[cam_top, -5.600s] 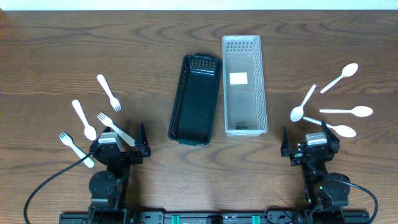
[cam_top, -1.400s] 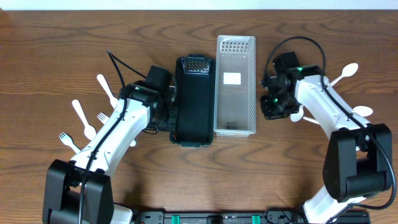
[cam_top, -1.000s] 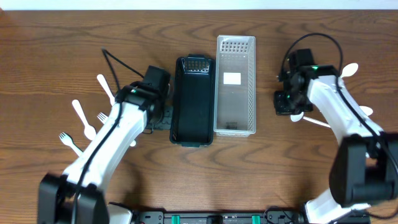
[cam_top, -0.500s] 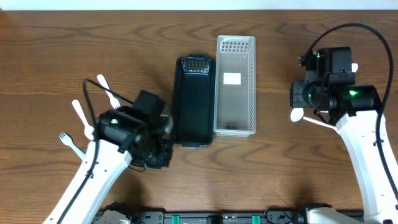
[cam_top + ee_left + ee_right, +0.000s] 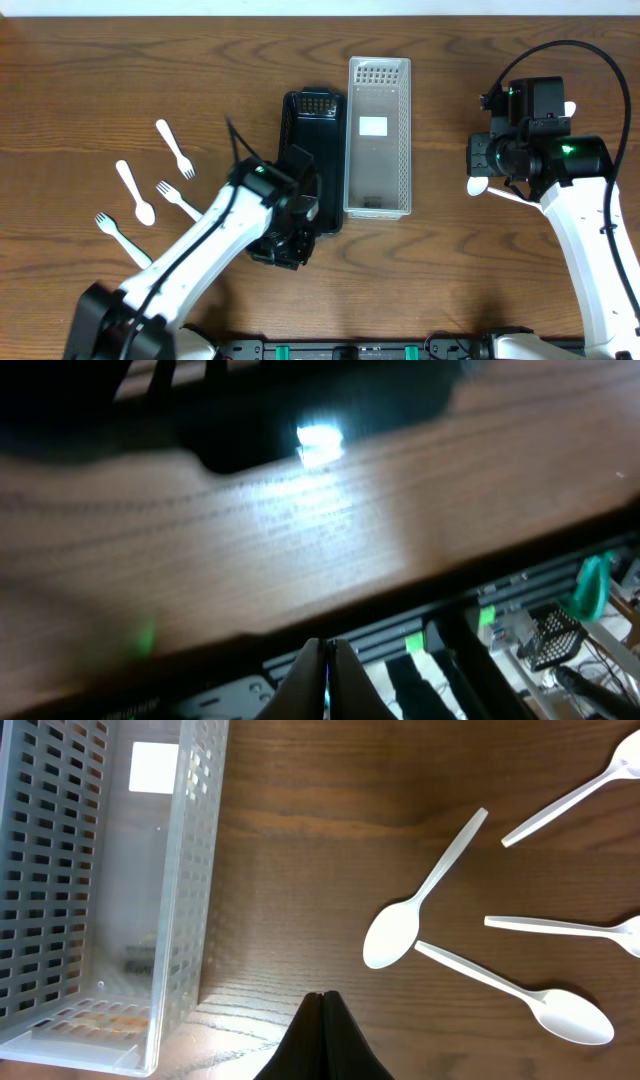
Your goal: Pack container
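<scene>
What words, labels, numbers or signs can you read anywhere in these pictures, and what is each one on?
No readable text anywhere.
The white sticker in the clear basket looks blank in the overhead and right wrist views.
The black basket, forks and spoons show no markings.
The left wrist view is too blurred to read anything.
</scene>
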Tool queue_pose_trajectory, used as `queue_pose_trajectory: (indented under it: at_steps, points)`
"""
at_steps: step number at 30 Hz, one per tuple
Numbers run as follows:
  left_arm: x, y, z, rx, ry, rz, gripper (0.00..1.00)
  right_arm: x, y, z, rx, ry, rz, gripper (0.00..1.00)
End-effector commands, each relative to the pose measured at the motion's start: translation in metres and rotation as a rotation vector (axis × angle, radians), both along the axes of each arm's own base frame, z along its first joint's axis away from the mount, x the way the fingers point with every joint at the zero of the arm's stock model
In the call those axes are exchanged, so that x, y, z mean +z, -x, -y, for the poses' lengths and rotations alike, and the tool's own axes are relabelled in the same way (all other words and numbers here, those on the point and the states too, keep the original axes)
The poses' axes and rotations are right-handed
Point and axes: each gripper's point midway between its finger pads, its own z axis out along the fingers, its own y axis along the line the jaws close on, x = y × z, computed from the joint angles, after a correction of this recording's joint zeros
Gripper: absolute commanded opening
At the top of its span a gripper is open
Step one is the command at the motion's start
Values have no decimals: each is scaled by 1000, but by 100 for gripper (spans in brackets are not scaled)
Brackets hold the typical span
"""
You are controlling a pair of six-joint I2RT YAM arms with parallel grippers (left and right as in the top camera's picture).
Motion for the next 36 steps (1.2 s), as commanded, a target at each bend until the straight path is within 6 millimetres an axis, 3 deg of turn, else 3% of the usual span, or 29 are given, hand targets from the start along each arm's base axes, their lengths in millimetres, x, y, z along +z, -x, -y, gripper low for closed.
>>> queue_pose_trajectory:
  at_steps: [1, 6, 10, 20, 29, 36]
  points:
    - [-17, -1, 3, -7, -15, -41, 6, 4, -2, 5, -24, 5, 9, 1]
    - [-37, -23, 6, -19, -40, 25, 6, 3, 0, 5, -24, 6, 2, 1]
    - [-41, -40, 6, -25, -57, 107, 6, 3, 0, 5, -24, 6, 2, 1]
    - [-41, -37, -3, -31, -101, 98, 6, 2, 1, 6, -24, 7, -5, 1]
    - [-44, -53, -16, -45, -179, 182, 6, 2, 1, 6, -24, 7, -5, 1]
    - [-43, -50, -17, -46, -187, 168, 6, 2, 2, 6, -24, 7, -7, 2]
